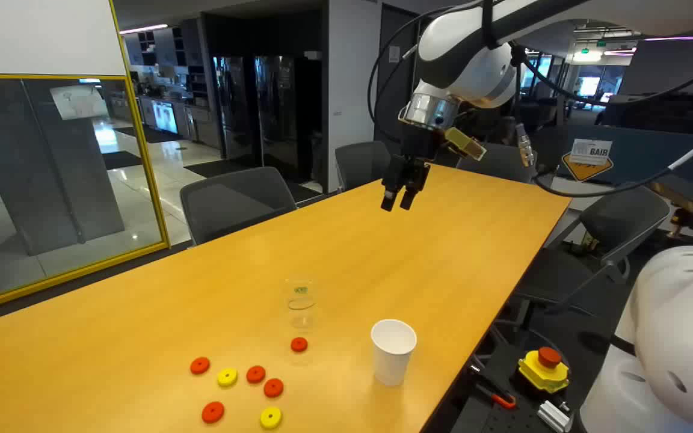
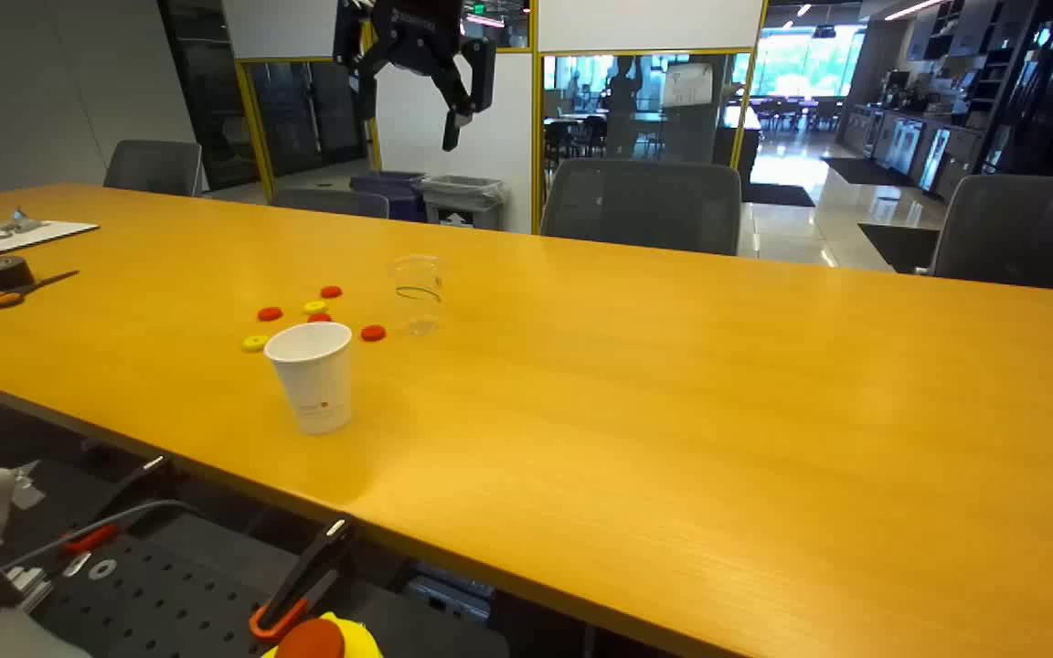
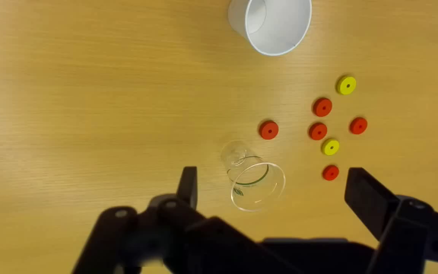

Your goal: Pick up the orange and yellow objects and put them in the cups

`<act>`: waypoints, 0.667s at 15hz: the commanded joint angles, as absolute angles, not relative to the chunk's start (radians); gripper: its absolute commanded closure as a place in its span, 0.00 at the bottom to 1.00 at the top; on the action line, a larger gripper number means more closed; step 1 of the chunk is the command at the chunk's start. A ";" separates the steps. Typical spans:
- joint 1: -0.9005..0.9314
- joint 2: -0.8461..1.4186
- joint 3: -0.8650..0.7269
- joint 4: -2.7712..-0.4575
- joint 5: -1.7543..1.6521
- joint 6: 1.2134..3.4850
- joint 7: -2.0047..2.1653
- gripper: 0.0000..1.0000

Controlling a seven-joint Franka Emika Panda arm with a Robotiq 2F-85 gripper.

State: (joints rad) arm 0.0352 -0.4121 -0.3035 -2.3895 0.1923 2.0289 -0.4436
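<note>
Everything is left to do, we judge: from the left, five red-orange discs (image 1: 274,388) and two yellow discs (image 1: 227,377) lie loose on the table (image 1: 443,252), then the clear cup (image 1: 301,304) stands well in from the table's robot-side edge and the white cup (image 1: 392,358) near that edge. We see no disc in either cup. Our hand (image 1: 397,201) hangs above, fingers (image 3: 188,185) spread wide, holding and touching nothing.

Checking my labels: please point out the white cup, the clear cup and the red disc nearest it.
White cup (image 2: 314,384): in an exterior view, on its outer wall.
Clear cup (image 3: 247,170): in the wrist view, on its wall.
Red disc (image 3: 267,129): in the wrist view, on its top face.
</note>
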 commanded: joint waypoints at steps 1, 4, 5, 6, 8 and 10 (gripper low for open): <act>0.005 -0.408 -0.276 -2.384 0.205 2.025 -0.454 0.00; 0.005 -0.411 -0.277 -2.376 0.205 2.025 -0.454 0.00; 0.005 -0.411 -0.277 -2.376 0.205 2.025 -0.454 0.00; 0.005 -0.411 -0.277 -2.375 0.205 2.025 -0.454 0.00; 0.003 -0.409 -0.244 -2.403 0.197 2.068 -0.414 0.00; 0.008 -0.404 -0.205 -2.433 0.198 2.113 -0.376 0.00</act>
